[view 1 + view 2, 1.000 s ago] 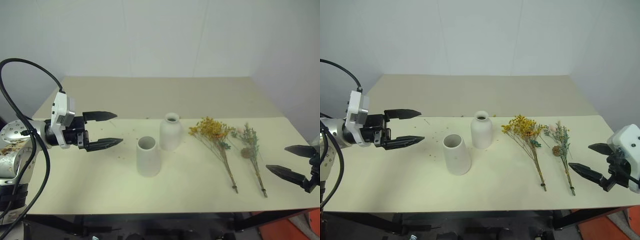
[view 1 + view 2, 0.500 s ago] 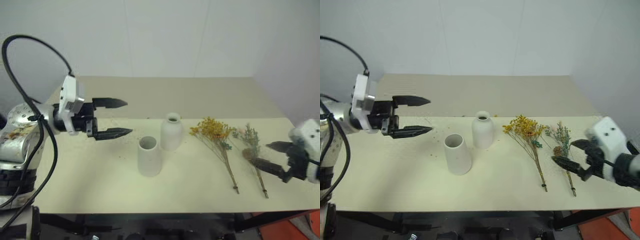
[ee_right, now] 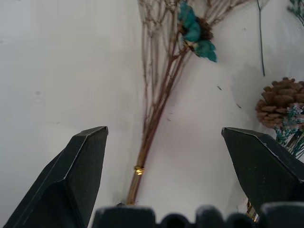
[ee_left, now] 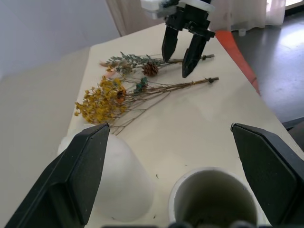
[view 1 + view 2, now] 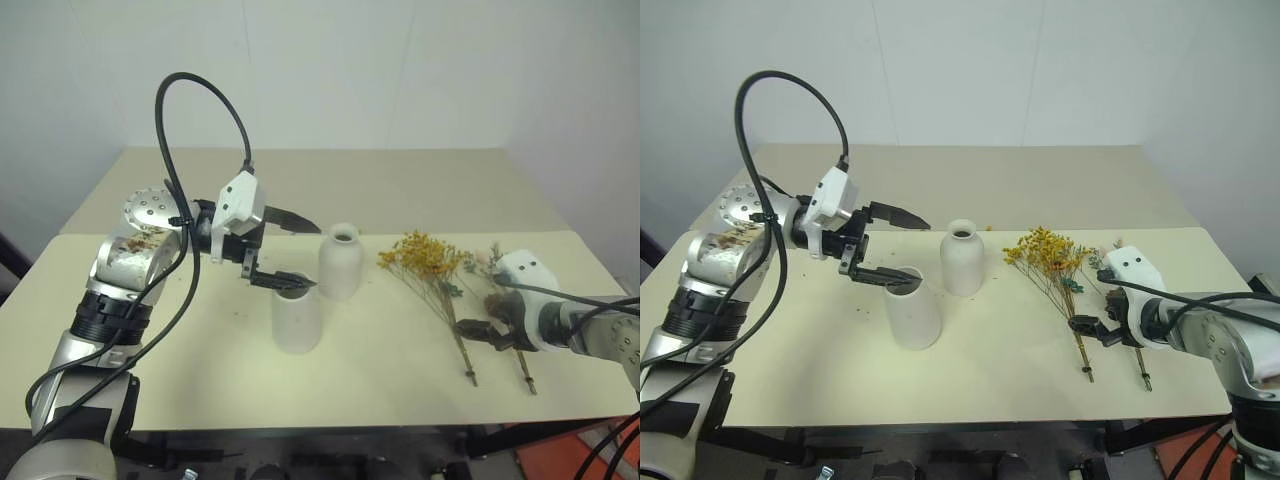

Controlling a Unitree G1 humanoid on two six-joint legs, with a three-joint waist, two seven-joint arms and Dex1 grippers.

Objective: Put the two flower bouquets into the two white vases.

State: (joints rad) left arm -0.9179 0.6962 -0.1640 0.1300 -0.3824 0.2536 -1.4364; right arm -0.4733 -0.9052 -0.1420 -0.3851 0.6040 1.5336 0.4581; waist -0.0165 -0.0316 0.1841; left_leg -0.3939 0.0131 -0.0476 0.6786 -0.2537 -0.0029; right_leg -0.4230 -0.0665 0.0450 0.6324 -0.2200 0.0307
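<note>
Task at its start: nothing placed. Both bouquets lie flat on the bench [image 5: 150, 370], the yellow-orange bouquet [image 5: 432, 272] just beside the grey-green bouquet [image 5: 497, 285], to the right of the vases. The bottle-shaped vase [image 5: 342, 261] and the wide-mouthed vase [image 5: 297, 312] stand empty near mid-bench. The right gripper [image 5: 484, 331], jaws spread and empty, hangs low over the stems of both bouquets. The left gripper [image 5: 296, 255], also open and empty, hovers above the wide-mouthed vase. Both grasps and both insertions are left.
</note>
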